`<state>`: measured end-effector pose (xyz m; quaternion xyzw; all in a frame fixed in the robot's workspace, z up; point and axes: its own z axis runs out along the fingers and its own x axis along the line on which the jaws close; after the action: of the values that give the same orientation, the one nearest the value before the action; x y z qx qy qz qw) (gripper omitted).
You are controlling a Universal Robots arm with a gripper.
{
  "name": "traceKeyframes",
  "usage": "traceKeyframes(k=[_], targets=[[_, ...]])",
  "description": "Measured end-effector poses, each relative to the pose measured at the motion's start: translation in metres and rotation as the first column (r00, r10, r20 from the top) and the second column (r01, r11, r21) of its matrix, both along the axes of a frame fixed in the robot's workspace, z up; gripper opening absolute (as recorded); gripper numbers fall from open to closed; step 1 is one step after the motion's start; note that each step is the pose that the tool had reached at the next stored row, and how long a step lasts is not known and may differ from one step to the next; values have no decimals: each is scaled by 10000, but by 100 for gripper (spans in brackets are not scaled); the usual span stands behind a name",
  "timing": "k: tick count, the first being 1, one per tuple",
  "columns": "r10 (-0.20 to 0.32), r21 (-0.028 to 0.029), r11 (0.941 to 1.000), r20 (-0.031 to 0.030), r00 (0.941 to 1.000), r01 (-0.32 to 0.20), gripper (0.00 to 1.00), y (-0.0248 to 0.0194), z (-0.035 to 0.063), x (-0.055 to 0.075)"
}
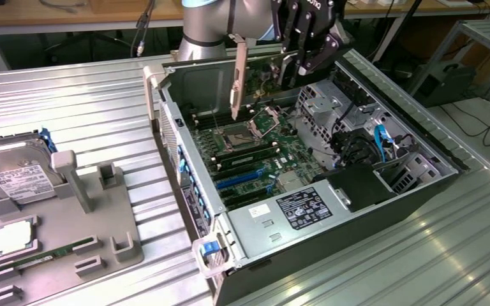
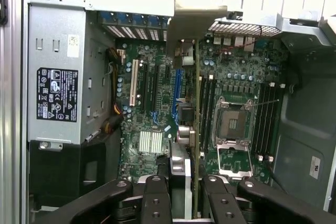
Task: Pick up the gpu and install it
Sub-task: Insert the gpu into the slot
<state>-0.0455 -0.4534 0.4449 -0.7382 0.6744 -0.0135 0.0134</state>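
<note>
The gpu (image 2: 181, 156) stands edge-on in the wrist view, so its fan face cannot be made out, and its near end is hidden between the clamped fingers of the gripper (image 2: 184, 182). In the exterior view the arm (image 1: 207, 25) is cut off by the top edge. The label print on the power supply (image 1: 306, 207) and on the hard drive (image 1: 15, 178) is too small to read.

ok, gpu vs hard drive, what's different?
The gpu is gripped on edge in the claw above the open case; the hard drive rests in the grey holder at the exterior view's left. The gpu is a thin card, the hard drive a silver box with a white label. Neither is installed.
</note>
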Motion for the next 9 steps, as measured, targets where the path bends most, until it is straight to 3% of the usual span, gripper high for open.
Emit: traceKeyframes(k=[5, 9], targets=[[-290, -1, 9996, -13, 9996, 290, 29, 0, -19, -3], [-316, -7, 9995, -246, 9992, 316, 29, 0, -58, -3]])
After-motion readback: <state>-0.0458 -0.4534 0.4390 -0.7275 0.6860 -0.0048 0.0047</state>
